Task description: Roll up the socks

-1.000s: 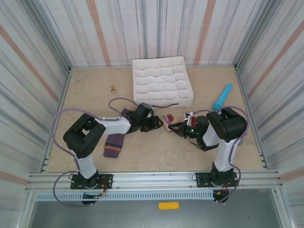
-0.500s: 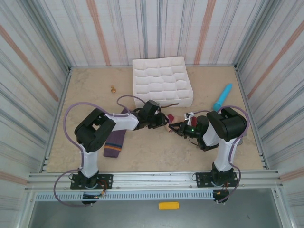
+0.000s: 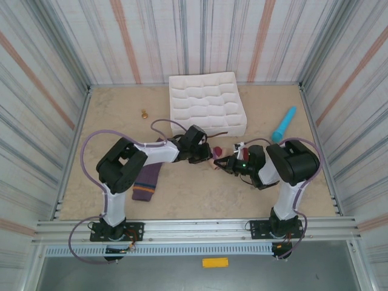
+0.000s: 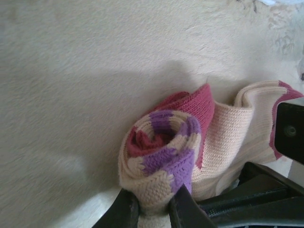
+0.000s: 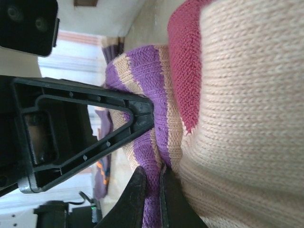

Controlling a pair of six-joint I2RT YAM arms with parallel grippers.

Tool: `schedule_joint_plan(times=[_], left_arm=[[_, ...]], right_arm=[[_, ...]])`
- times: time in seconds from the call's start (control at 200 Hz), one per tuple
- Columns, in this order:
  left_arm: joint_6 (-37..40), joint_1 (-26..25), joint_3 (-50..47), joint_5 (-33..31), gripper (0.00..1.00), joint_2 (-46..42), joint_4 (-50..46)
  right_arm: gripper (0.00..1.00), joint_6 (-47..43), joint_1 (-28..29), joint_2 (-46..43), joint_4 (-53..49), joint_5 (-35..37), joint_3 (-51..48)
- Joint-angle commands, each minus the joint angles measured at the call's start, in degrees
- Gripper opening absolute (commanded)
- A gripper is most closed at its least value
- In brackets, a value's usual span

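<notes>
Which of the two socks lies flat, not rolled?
The purple knitted sock with the striped end; it lies stretched out, while the beige and red sock is curled up.

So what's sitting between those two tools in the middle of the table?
A rolled beige sock with purple and red bands; left tool and right tool both pinch it, clearest in the left wrist view.

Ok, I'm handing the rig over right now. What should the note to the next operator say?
Left tool: shut on the rolled end of the beige sock.
Right tool: shut on the same sock, at its purple-striped part.
The beige sock is partly rolled, in front of the white tray; a beige flap is not yet wound in.
The purple sock lies flat on the table by the left arm, unrolled.
Left to do: finish this roll, then roll the purple sock.
</notes>
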Motion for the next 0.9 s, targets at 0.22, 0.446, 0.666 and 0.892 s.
schedule_joint_plan(times=[0.22,0.446,0.666,0.892], left_arm=[[-6.72,3.35,-13.32,-4.13,0.0,-8.19,-3.11],[-10.51,4.26,-19.47,-2.53,0.0,-11.78,-0.29],[-11.2,4.32,-20.72,-2.3,0.0,-13.84,0.21],[-11.19,4.26,-20.29,-1.19,0.0,-13.3,0.62]], right_arm=[[0.3,-22.09,14.59,-17.97,-49.84,21.83,11.03],[0.48,-31.9,25.41,-25.78,-59.1,40.18,14.87],[0.57,-38.71,34.8,-26.58,-58.02,54.86,15.22],[0.58,-42.44,39.23,-22.49,-53.92,61.62,16.34]])
